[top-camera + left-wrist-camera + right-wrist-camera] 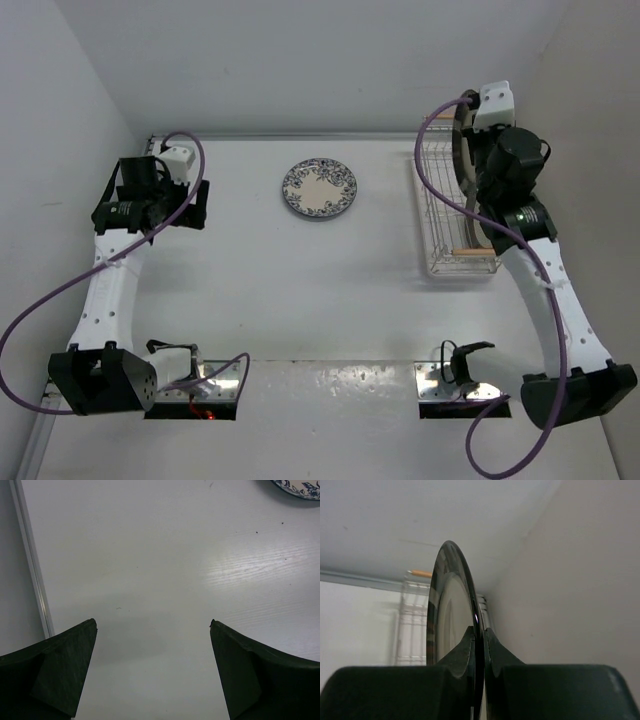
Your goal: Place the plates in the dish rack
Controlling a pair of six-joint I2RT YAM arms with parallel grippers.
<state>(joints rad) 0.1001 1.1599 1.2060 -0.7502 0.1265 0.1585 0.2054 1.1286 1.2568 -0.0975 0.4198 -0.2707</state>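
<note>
Black and slick-looking, the glossy plate (451,625) stands on edge over the far end of the dish rack (440,220), close to the side wall (580,580). The right gripper (479,632) has its jaws almost together, pinching only the plate's thin rim. With so little to grip on a smooth glaze, the plate may pivot or slide out. If it comes down out of line with the rack's slots, it could land on a wire, tip over or knock the wall. The left gripper (152,623) hovers over the bare table (150,555) with jaws spread wide, holding and touching nothing. The floral plate (319,189) lies flat on the table, well apart from the rack.
</note>
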